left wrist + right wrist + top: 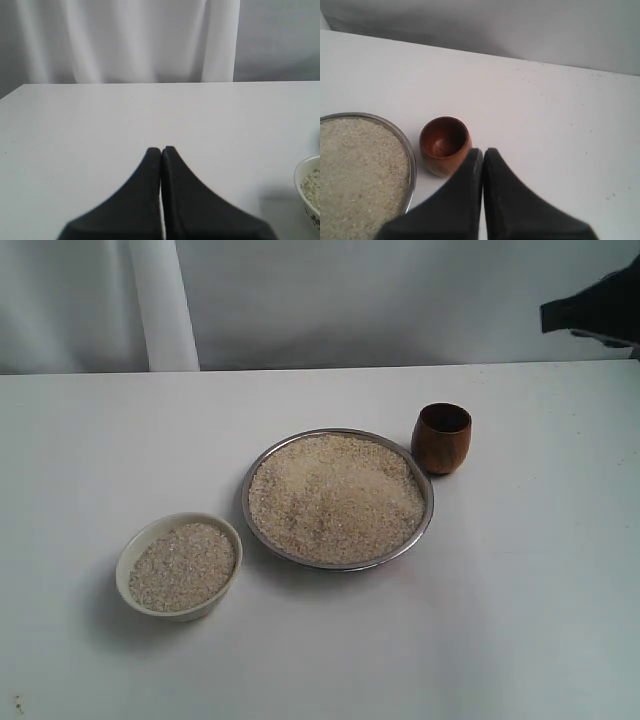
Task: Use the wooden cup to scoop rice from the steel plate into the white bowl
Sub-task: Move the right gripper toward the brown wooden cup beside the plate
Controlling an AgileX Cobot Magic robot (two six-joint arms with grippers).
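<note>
A steel plate (428, 502) heaped with rice (335, 498) sits mid-table. Just behind its right side the wooden cup (442, 438) stands upright and empty. The white bowl (140, 540) at front left holds rice too. In the right wrist view my right gripper (483, 150) is shut and empty, raised above the table beside the wooden cup (442, 145), with the steel plate's rim (411, 155) close by. My left gripper (161, 149) is shut with nothing in it over bare table; the white bowl's edge (301, 185) shows at that view's border.
A dark part of the right arm (598, 308) juts in at the exterior view's upper right. A pale curtain (160, 300) hangs behind the table's far edge. The white tabletop (520, 620) stretches around the dishes.
</note>
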